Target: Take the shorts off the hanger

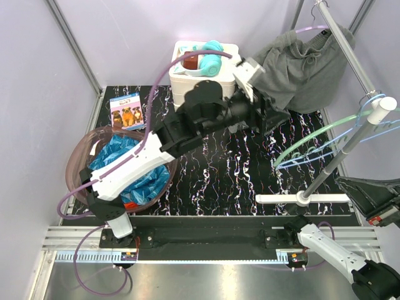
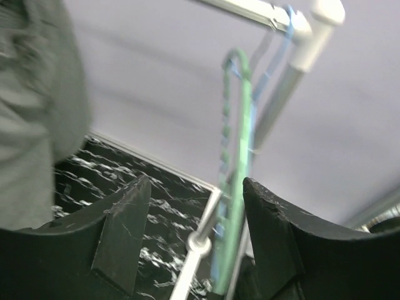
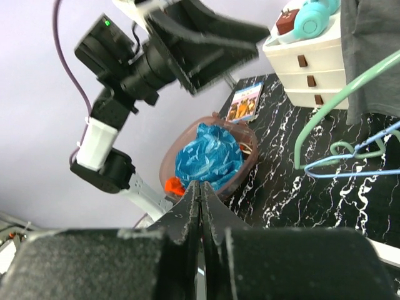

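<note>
The dark grey shorts (image 1: 306,62) hang on a purple hanger at the far end of the rack rail. They also show in the left wrist view (image 2: 31,112) and the right wrist view (image 3: 375,50). My left gripper (image 1: 274,114) (image 2: 197,212) is open and empty, right beside the grey shorts' lower left edge. The blue patterned shorts (image 1: 134,165) (image 3: 209,156) lie in the brown basket (image 1: 78,159) with the orange shorts (image 1: 129,204) (image 3: 174,185) under them. My right gripper (image 1: 350,185) (image 3: 201,187) is shut and empty, low at the right.
Empty green (image 1: 300,144) (image 2: 240,156) and blue (image 1: 375,128) (image 3: 356,156) hangers hang on the rack near its white post (image 1: 340,153). White drawers (image 1: 200,78) with teal headphones stand at the back. A picture card (image 1: 127,111) lies at the back left.
</note>
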You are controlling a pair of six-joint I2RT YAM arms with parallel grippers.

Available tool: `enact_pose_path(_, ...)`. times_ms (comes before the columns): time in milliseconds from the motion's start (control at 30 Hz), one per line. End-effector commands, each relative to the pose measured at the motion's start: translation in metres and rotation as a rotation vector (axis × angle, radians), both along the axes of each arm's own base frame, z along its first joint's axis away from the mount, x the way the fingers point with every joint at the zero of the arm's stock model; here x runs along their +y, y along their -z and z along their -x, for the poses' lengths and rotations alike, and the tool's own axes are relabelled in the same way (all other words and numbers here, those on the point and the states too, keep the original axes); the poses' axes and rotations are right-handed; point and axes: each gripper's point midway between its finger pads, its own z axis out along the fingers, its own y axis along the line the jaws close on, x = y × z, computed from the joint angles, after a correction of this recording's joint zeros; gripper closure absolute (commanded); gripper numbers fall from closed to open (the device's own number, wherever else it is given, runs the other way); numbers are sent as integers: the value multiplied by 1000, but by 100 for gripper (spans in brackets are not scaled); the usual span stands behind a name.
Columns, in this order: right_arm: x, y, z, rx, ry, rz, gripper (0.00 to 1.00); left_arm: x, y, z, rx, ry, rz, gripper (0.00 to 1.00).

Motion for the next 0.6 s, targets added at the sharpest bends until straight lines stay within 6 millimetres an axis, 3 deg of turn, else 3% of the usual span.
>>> enact_pose_path(0,20,13,-9,47,-81,94,93,37,-50,-33,-71,-162,121,34)
enact_pose_path(267,41,6,-28,-9,-136,100,86,80,-56,-120,-202,-377,92,25)
enact_pose_path(300,45,7,-32,-6,-143,102,85,83,-50,-136,-217,-397,68,25)
enact_pose_path(367,49,5,-39,-12,-148,133,85,86,-49,-148,-271,-392,42,21)
enact_pose_path(467,44,-4,-44,-45,-113,147,80,93,-33,-190,-306,-404,10,20)
enact_pose_path(567,47,-11,-48,-78,-109,114,76,89,-18,-220,-333,-398,-1,18)
